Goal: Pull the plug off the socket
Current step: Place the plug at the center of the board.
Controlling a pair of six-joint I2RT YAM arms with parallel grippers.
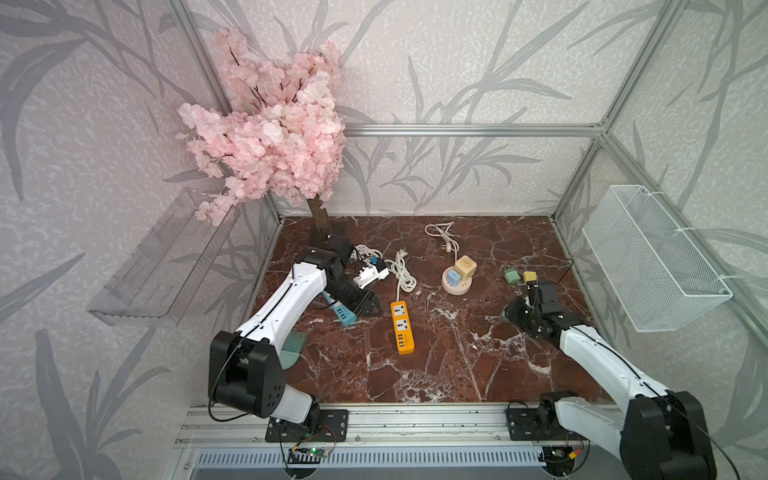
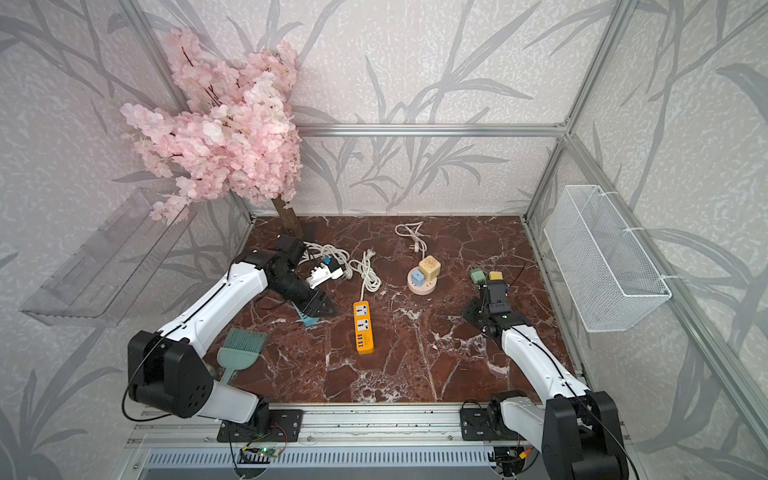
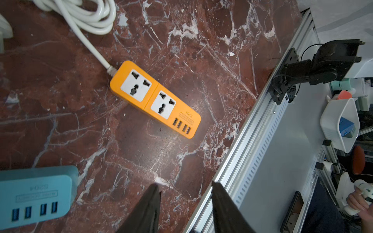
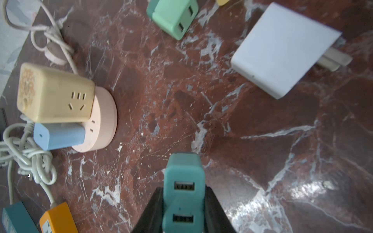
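Observation:
My right gripper (image 4: 184, 189) is shut on a teal two-port USB plug (image 4: 183, 171), held just above the marble floor at the right, clear of any socket. In both top views that gripper (image 1: 510, 313) (image 2: 472, 309) sits in front of a green plug (image 1: 511, 275). My left gripper (image 3: 184, 184) is open with nothing between its fingers. A teal power strip (image 3: 36, 193) (image 1: 344, 314) lies on the floor beside it, apart from the fingers. In a top view the left gripper (image 2: 321, 303) partly covers that strip.
An orange power strip (image 1: 402, 328) (image 3: 155, 98) lies mid-floor with a coiled white cord (image 1: 401, 270). A round pink socket (image 4: 105, 121) carries a yellow cube adapter (image 4: 54, 94) and a blue plug (image 4: 58, 136). A white adapter (image 4: 282, 50) and a brush (image 2: 241, 349) lie around.

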